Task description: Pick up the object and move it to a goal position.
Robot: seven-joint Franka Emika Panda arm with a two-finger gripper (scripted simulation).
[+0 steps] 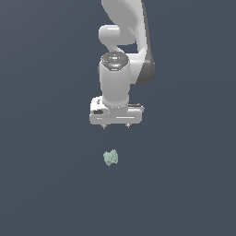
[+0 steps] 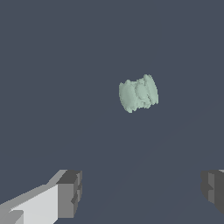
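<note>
The object (image 1: 110, 157) is a tiny pale mint-green lumpy chunk lying on the dark grey floor. It also shows in the wrist view (image 2: 138, 93). My gripper (image 1: 116, 126) hangs from the white arm, above the object and apart from it. Its fingers (image 2: 70, 192) stand wide apart with nothing between them. The gripper's midpoint in the wrist view (image 2: 142, 192) lies away from the object.
The white arm (image 1: 120, 55) rises behind the gripper to the frame's top. The flat dark grey floor (image 1: 46, 184) extends all around.
</note>
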